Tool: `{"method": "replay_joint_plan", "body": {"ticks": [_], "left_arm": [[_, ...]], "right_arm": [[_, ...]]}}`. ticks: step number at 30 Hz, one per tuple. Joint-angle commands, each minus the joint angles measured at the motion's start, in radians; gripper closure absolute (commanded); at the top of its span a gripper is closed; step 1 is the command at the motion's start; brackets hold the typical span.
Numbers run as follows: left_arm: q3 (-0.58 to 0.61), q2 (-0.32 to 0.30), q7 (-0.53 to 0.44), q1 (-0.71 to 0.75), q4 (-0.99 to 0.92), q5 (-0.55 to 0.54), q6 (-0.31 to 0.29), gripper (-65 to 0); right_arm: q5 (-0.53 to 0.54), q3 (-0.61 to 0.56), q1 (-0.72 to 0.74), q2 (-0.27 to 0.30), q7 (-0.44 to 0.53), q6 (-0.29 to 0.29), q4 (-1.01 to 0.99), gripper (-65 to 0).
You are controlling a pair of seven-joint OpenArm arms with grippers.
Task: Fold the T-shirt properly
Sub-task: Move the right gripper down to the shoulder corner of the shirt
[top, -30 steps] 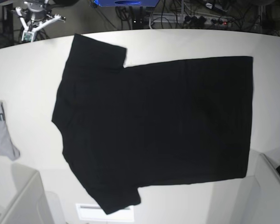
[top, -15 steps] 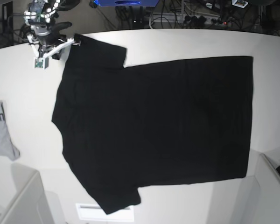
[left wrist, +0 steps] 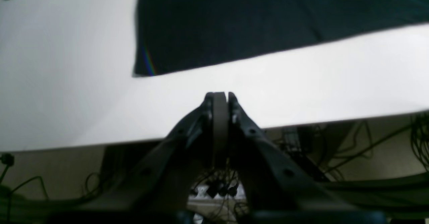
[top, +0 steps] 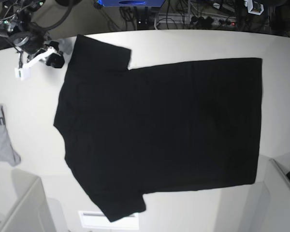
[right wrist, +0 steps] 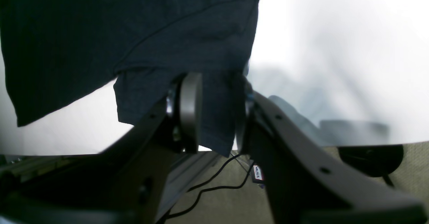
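1. The T-shirt lies spread flat, plain black side up, on the white table, with its far sleeve reaching the table edge.
2. The right gripper has its jaws partly open, high above the table beside that sleeve; closing too shallow could catch only one layer, or the cloth could slip out on lifting.
3. The left gripper, pads pressed together and empty, hovers over bare table near the hem corner; a one-sided lift could drag the shirt askew.
4. The grey garment lies well apart, so snagging seems unlikely.
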Motion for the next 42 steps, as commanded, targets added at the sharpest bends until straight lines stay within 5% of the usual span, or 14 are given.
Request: {"method": "replay_joint_plan", "body": {"ticks": [1, 3, 5, 9, 14, 21, 31, 36, 42], "left_arm": [[-0.016, -0.002, -0.022, 0.022, 0.011, -0.002, 0.011, 0.0], [-0.031, -0.005, -0.021, 0.019, 0.011, -0.004, 0.011, -0.3], [-0.043, -0.005, -0.021, 0.005, 0.006, -0.013, 0.011, -9.9], [-0.065, -0.012, -0.021, -0.001, -0.014, -0.193, 0.01, -35.4], [-0.045, -0.085, -0.021, -0.001, -0.022, -0.358, -0.053, -49.9], [-0.042, -0.084, -0.019, -0.052, -0.091, -0.449, -0.108, -51.0], [-0.04, -0.084, -0.015, -0.136, -0.187, -0.524, -0.11, -51.3], [-0.051, -0.082, 0.136, -0.197, -0.192, -0.587, -0.115, -51.3], [-0.065, -0.079, 0.228, -0.243, -0.194, -0.661, -0.329, -50.2]], "right_arm": [[0.018, 0.01, 0.01, 0.009, -0.003, 0.0, -0.003, -21.2], [0.018, 0.011, 0.02, 0.009, -0.026, 0.0, -0.04, -30.8], [0.023, 0.008, 0.028, 0.009, -0.025, 0.002, -0.071, -36.8], [0.019, 0.007, 0.056, 0.009, -0.023, 0.002, -0.142, -36.8], [0.016, 0.004, 0.083, 0.032, -0.022, 0.002, -0.237, -36.9], [-0.132, -0.065, 0.074, 0.038, 0.072, 0.011, -0.269, -37.1], [-0.142, -0.177, 0.017, 0.03, 0.144, 0.011, -0.269, -36.8], [-0.14, -0.209, 0.01, 0.029, 0.144, 0.011, -0.269, -36.8], [-0.14, -0.248, 0.005, 0.029, 0.147, 0.011, -0.269, -36.6]]}}
